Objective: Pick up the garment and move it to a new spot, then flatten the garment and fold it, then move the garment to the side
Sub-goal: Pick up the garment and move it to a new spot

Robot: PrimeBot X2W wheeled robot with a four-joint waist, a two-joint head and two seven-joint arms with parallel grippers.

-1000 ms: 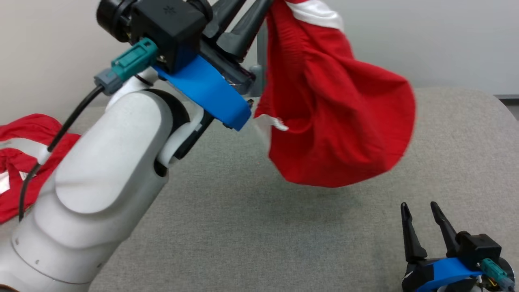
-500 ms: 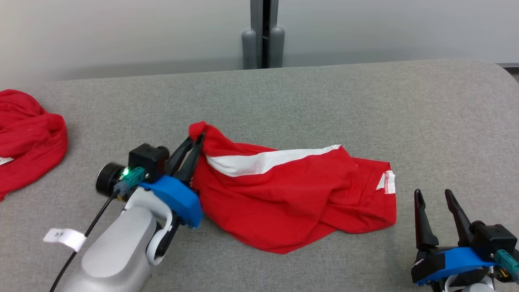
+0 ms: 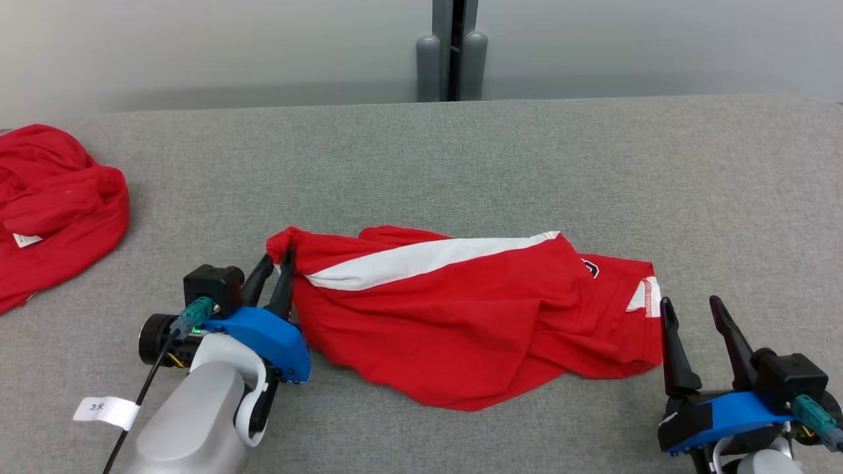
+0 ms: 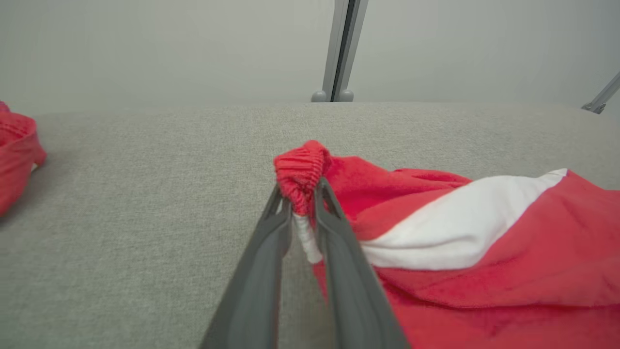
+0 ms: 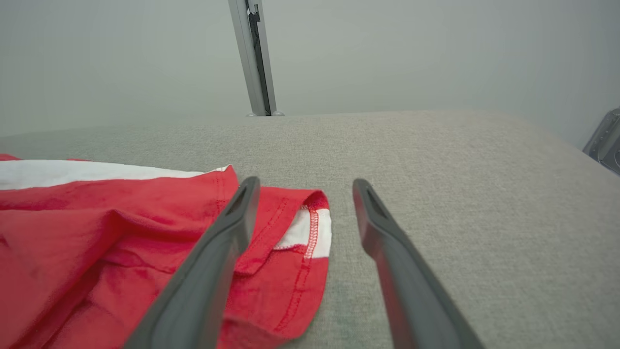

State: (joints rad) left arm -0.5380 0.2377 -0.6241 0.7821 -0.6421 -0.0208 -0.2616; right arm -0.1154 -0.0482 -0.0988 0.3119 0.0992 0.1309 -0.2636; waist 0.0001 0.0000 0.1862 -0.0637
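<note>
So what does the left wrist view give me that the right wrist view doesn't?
Left wrist view adds: the left gripper shut on a bunched end of the garment, and a second red garment at the far left edge. Right wrist view adds: the right gripper open, holding nothing, one finger in front of the stitched hem corner. Shared: the garment's white stripe, the grey table and the post behind it.
</note>
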